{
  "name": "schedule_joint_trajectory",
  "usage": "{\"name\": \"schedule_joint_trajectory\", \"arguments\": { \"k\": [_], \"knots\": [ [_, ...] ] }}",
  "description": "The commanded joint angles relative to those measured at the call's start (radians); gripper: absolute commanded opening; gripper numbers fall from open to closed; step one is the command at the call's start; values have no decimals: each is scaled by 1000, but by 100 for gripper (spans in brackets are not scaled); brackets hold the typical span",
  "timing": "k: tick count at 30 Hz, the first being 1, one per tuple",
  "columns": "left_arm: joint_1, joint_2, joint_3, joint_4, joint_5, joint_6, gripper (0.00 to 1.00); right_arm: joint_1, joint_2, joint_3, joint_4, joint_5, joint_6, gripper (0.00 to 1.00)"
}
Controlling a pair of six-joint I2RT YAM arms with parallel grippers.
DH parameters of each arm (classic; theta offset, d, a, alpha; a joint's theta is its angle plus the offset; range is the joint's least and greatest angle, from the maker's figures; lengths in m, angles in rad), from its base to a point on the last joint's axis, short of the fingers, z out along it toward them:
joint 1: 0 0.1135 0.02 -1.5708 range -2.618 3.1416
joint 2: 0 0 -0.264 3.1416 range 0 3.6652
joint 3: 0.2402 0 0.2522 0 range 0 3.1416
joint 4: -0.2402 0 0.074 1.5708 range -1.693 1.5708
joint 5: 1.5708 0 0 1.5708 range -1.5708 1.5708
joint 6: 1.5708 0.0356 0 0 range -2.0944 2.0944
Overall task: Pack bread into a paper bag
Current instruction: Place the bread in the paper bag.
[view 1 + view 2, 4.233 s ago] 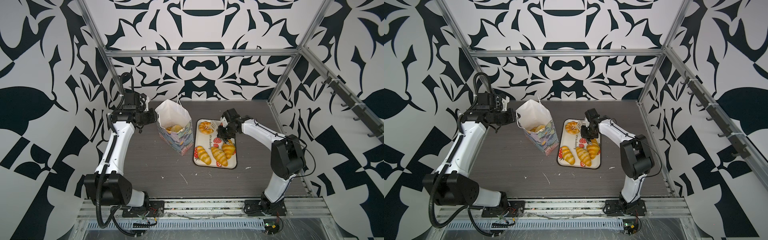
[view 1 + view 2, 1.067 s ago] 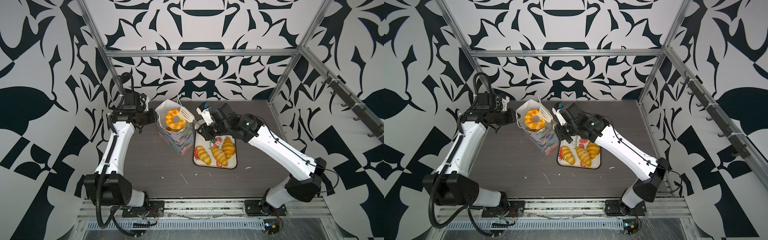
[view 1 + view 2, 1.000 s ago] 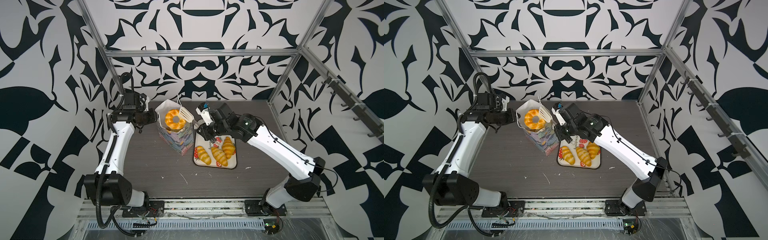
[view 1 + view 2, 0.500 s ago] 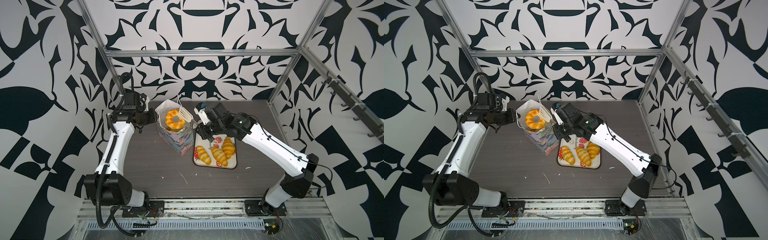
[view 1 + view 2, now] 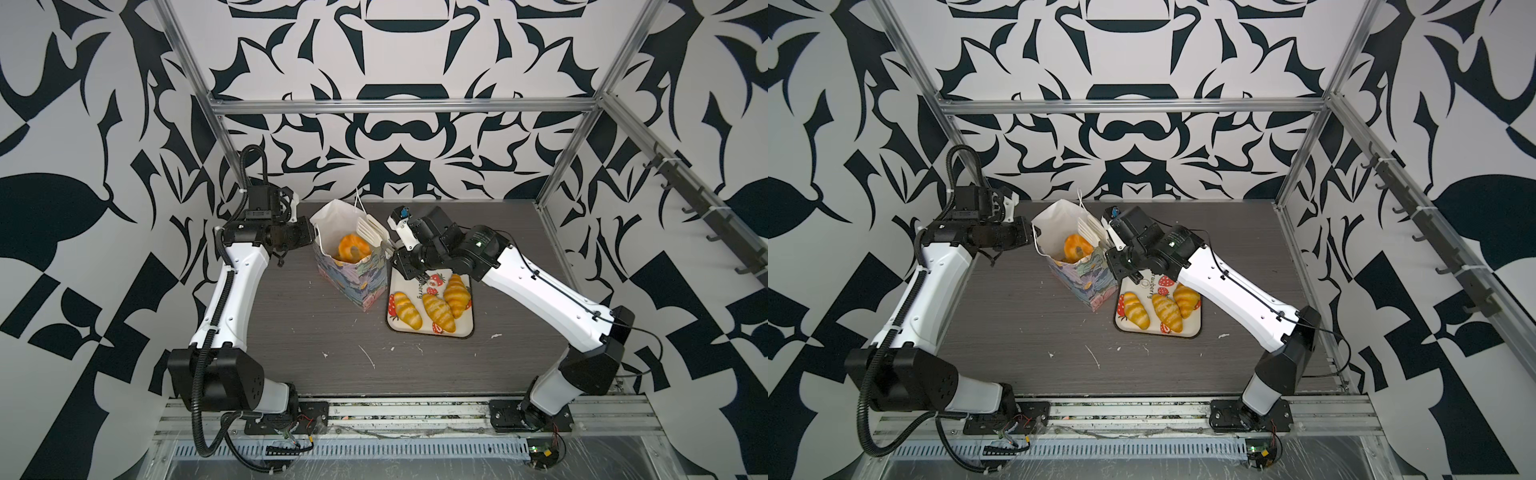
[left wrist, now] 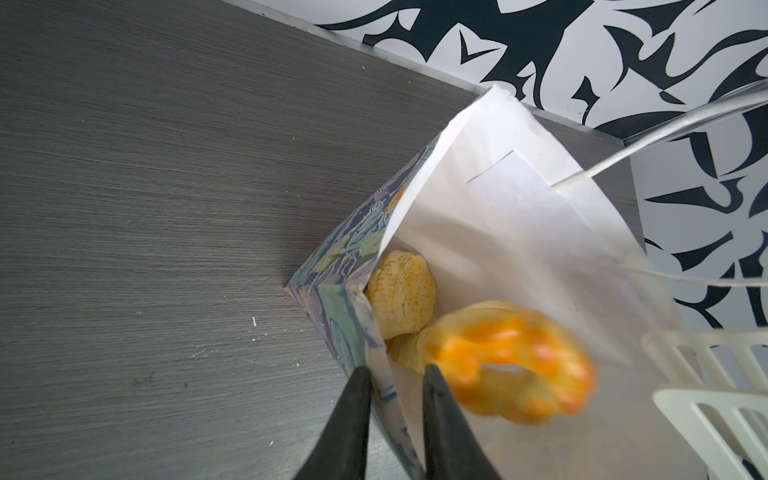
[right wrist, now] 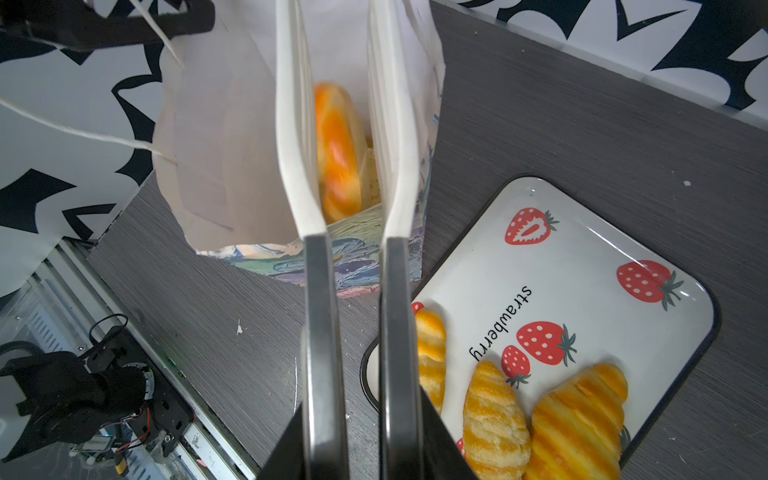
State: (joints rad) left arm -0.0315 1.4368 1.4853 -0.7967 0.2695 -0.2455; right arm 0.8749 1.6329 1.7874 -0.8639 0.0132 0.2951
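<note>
The left pincer (image 6: 397,372) clenched the rim of the paper bag (image 5: 353,282), which stood just left of the tray (image 5: 468,325). The right pincer (image 7: 361,419) grasped white tongs (image 7: 291,145), blades parted above a ring bun (image 5: 354,247) inside it.

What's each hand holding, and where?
Left hand pinches the paper bag at its rim; right hand grips the tongs by their metal arms.

Black-white patterned walls (image 5: 395,50); aluminium frame (image 5: 399,109); dark grey woodgrain tabletop (image 5: 311,332).
</note>
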Motion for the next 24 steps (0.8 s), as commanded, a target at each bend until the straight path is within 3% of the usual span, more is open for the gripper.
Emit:
{"name": "schedule_joint_trajectory", "arguments": {
  "k": [1,24],
  "knots": [
    [-2,-19,-9,-27,6,3,26,6,-33,58,31,21,-12,36],
    [-4,-24,-10,-27,10,0,27,4,-142,60,-22,122,-43,38]
  ]
}}
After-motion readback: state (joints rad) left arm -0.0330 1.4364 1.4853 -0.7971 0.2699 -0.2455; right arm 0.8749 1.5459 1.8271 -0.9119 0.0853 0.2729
